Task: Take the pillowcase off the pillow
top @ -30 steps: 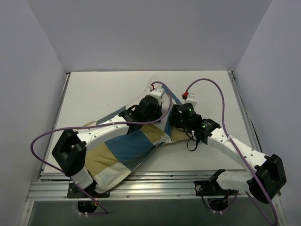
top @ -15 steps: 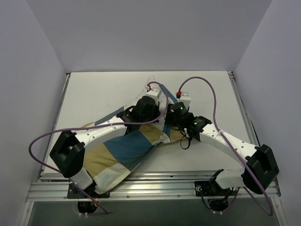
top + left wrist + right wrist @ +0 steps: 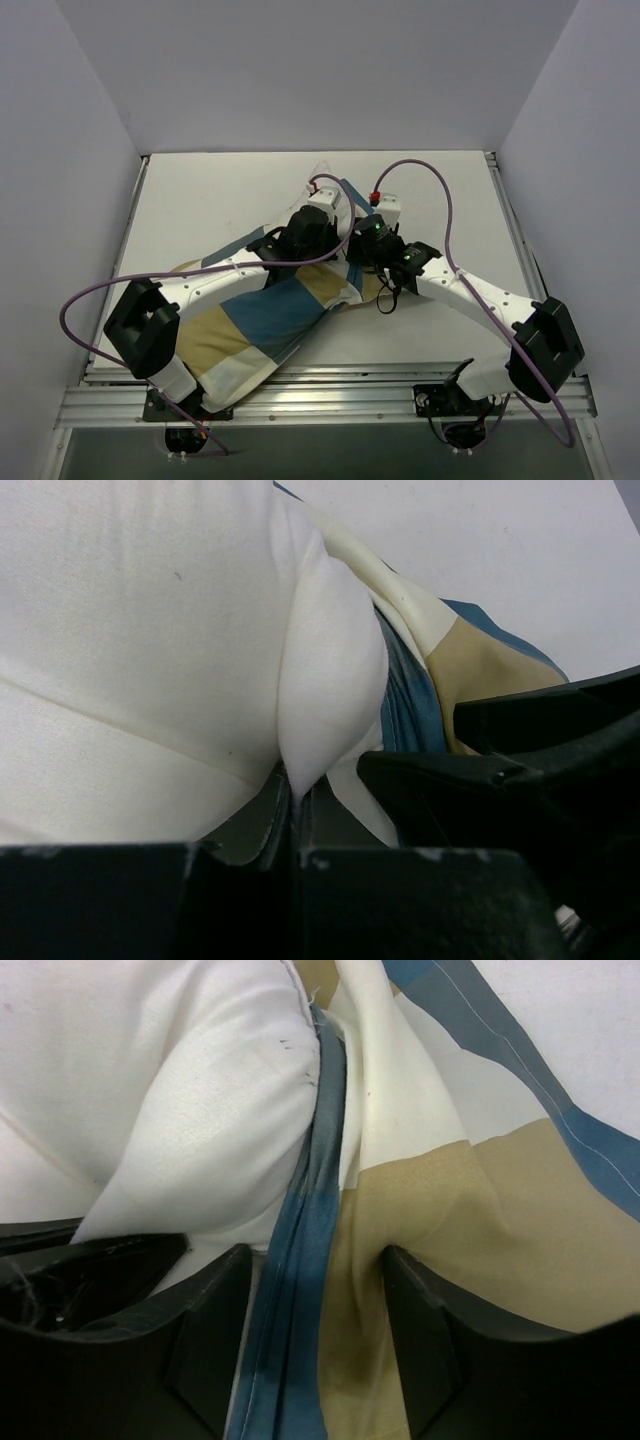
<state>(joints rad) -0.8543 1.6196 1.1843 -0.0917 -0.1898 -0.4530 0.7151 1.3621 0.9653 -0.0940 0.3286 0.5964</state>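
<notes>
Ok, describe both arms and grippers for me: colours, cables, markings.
The left arm and right arm have white links, chunky black joints and a looping purple cable each. A green light shows on the right wrist. The left gripper and right gripper have black fingers.

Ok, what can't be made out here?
- Top view: the pillowcase opening, hidden under the left arm and right arm.
- Left wrist view: the pillow, cut off at left and top edges.
- Right wrist view: whether the right fingers touch the cloth between them; its folds hide contact.
</notes>
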